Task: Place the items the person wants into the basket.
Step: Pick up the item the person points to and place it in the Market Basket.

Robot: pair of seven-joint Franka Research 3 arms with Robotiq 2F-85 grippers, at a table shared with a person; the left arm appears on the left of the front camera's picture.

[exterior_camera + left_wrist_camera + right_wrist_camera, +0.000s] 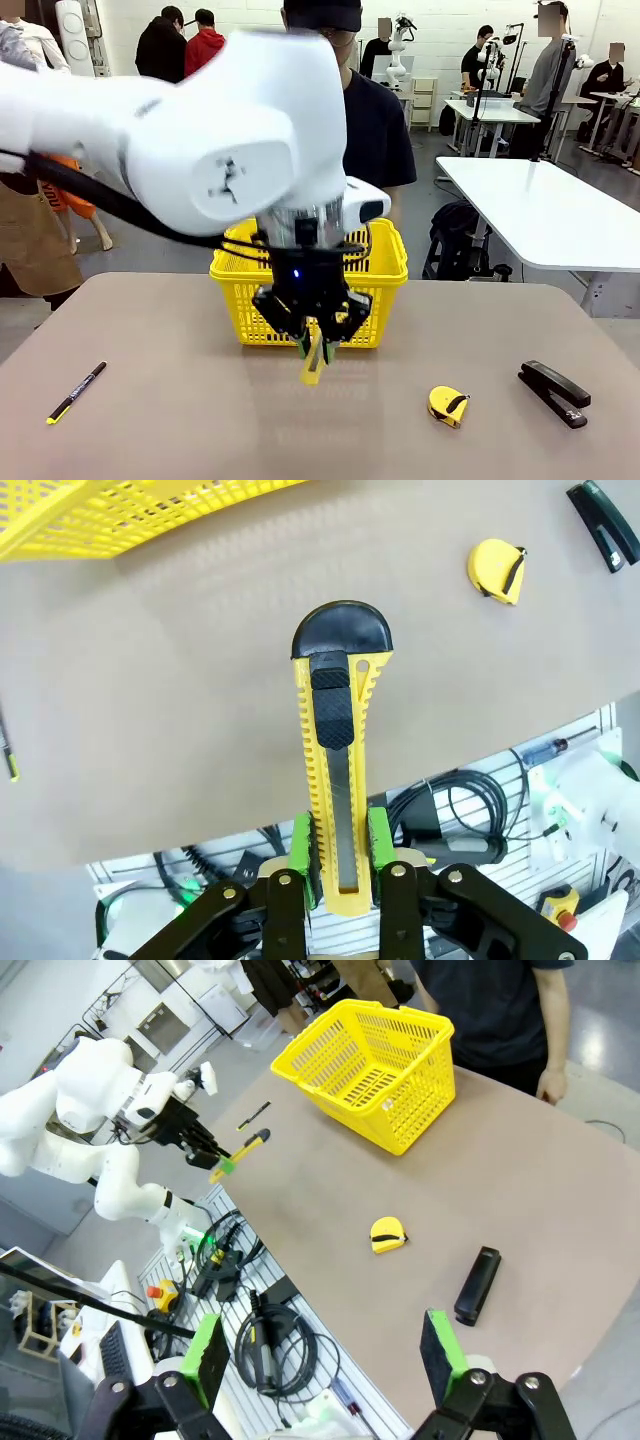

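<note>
basket point(385, 300): bright yellow, lattice sides, standing at the far middle of the counter point(180, 440), right in front of the person point(380, 130) in the black t-shirt. whether anything already lies in it i cannot tell from here.

left arm point(200, 130): big white bulk reaching in over the middle, wrist pointing down on the robot's side of the basket.

left tool point(318, 345): closed on the yellow-and-black utility knife point(313, 368). in the left wrist view the green pads point(301, 855) squeeze the knife's body near one end and the black cap sticks out ahead. the knife is lifted clear of the counter, short of the basket's near wall and not yet over the rim.

right tool point(325, 1355): jaws wide apart, nothing between them, hanging high and well back from the counter.

stapler point(554, 393): black, flat on the counter to the right, untouched.

tape measure point(447, 405): yellow, near the stapler, also lying untouched.

pen point(77, 391): thin, black with a yellow tip, lying on the far left of the counter, well apart from everything else.

progress, my reading: early to middle. one item is picked and in the air. it has to be carried over the rim and let go. the pen is left to fetch after that.
</note>
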